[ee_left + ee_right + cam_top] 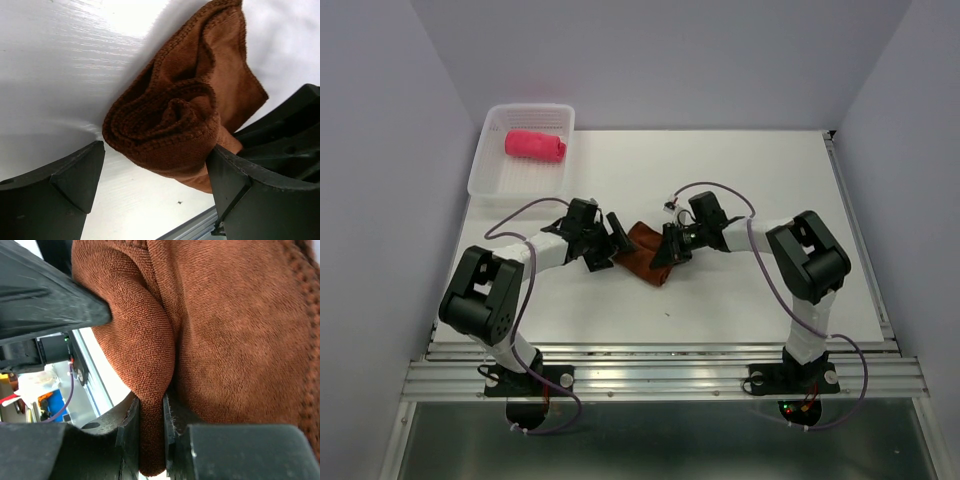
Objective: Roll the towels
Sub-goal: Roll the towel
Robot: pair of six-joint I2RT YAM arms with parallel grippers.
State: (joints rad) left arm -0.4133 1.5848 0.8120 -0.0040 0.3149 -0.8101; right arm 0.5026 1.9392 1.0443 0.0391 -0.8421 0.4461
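The rust brown towel (pixel 645 254) lies partly rolled on the white table between my two grippers. In the left wrist view its rolled end (pixel 170 125) faces me, with a flat tail behind. My left gripper (pixel 616 240) is open, its jaws standing wide on either side of the roll's end; the right finger (pixel 235 175) touches the cloth. My right gripper (pixel 672 243) is shut on a fold of the brown towel (pixel 152 440). The pink-red towel (pixel 534 145) lies rolled inside the white basket (pixel 490 180) at the back left.
The table's front metal rail (pixel 660 375) runs along the near edge. Grey walls stand on both sides and behind. A cable loops over my right arm (pixel 715 188).
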